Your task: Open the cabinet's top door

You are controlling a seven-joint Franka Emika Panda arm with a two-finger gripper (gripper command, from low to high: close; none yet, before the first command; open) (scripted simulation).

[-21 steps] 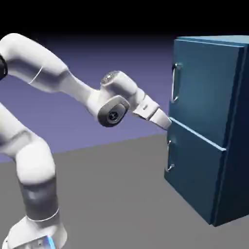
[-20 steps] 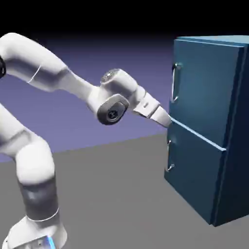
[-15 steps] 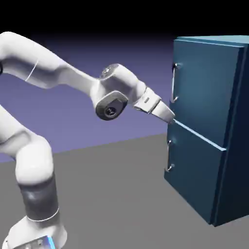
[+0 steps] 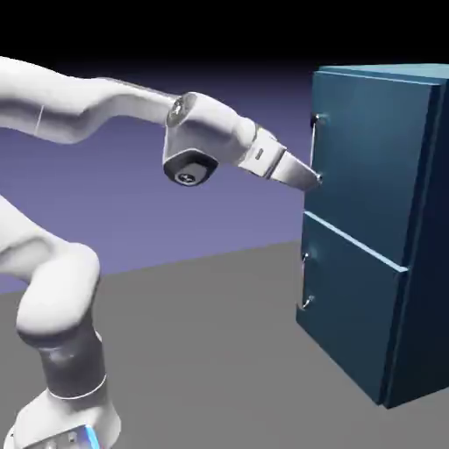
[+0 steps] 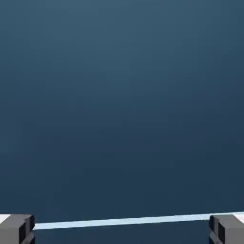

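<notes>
A: In the exterior view we have the white two-finger gripper [image 4: 313,179] reaching to the right and tilted downward, its tips at the lower end of the thin vertical silver loop handle [image 4: 313,147]; that handle sits on the left edge of the upper flat dark-blue door panel [image 4: 368,167] of the tall teal-blue boxy cabinet [image 4: 419,263], which stands on the grey surface [image 4: 202,351] at the view's right.

B: Agreed; the door looks shut flush, and the shorter lower panel [image 4: 346,316] with its own small silver handle [image 4: 305,279] lies well below the tips; from this side we cannot tell whether the tips touch the loop.

A: In the hand view, blue panel fills nearly everything; the two grey fingers [image 5: 16,228] sit at the bottom corners, spread wide apart with nothing clamped between them; a pale bar [image 5: 124,220] crosses from one to the other, which we take for the ledge between the upper and lower doors.

B: Our worry is the bar lying so low, right at the tips; closing now may catch it shallowly, and a pull could then slip off; pressing forward could also jam the tips into the panel.

A: No brand, label or writing shows in either view.
</notes>
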